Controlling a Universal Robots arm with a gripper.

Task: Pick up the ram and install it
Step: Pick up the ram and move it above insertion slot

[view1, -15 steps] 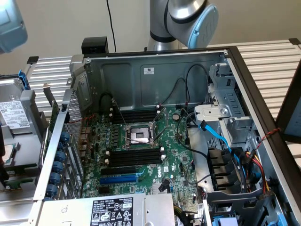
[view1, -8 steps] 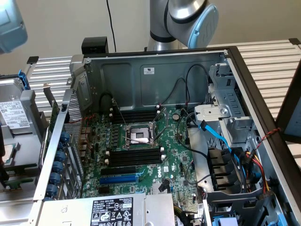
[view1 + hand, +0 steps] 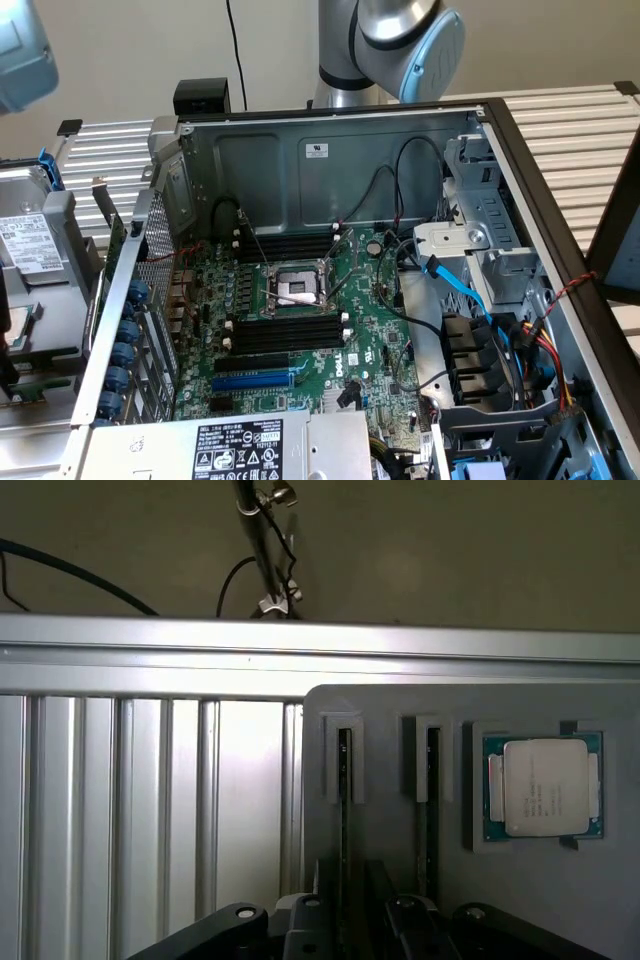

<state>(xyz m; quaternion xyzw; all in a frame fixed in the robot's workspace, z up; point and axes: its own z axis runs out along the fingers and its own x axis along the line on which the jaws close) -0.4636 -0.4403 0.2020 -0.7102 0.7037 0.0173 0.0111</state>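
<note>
**Exterior view.** Open sheet-steel case (image 3: 300, 150) on a ribbed aluminium table (image 3: 580, 120). The green motherboard (image 3: 370, 330) carries bare black slots (image 3: 285, 335) on both sides of the square CPU socket (image 3: 295, 290). The power supply (image 3: 240, 445) bears a black label whose print is too small to read. The arm (image 3: 400, 35) stands behind the case's rear wall.

**Wrist view.** The gripper (image 3: 355, 920) is over a matte grey holder (image 3: 520, 900); whether it is spread or closed cannot be told. The ram (image 3: 343, 780) stands edge-on in a narrow groove nearest the gripper. A second stick (image 3: 430, 780) stands in the parallel groove. A metal-lidded CPU (image 3: 545, 787) lies in a recess, its lettering illegible.
</note>
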